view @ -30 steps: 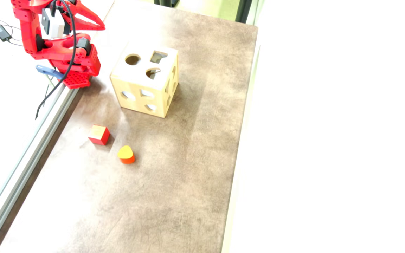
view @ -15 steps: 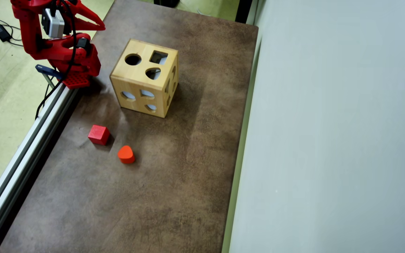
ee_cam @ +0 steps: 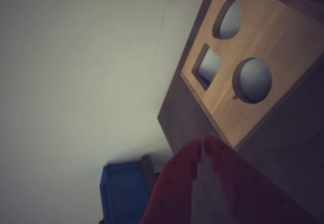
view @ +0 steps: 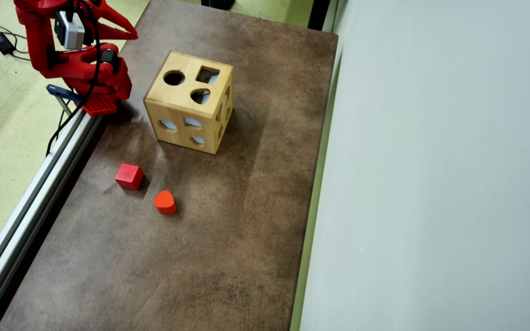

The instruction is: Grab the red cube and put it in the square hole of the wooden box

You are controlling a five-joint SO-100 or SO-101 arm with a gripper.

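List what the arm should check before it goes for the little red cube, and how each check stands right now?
1. Red cube free on the brown table: ok.
2. Orange rounded block apart from the cube: ok.
3. Red pincer empty: ok.
4. Pincer open: not ok, it is shut.
5. Square hole on top of the wooden box unblocked: ok.
6. Pincer over the cube: not ok, it is up by the box.

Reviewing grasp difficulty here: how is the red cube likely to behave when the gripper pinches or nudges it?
The red cube looks like a rigid painted block, so it probably won't deform. Its flat faces suggest it slides rather than rolls on the brown table, unlike the rounded orange block beside it. The smooth finish might slip in an off-centre pinch.
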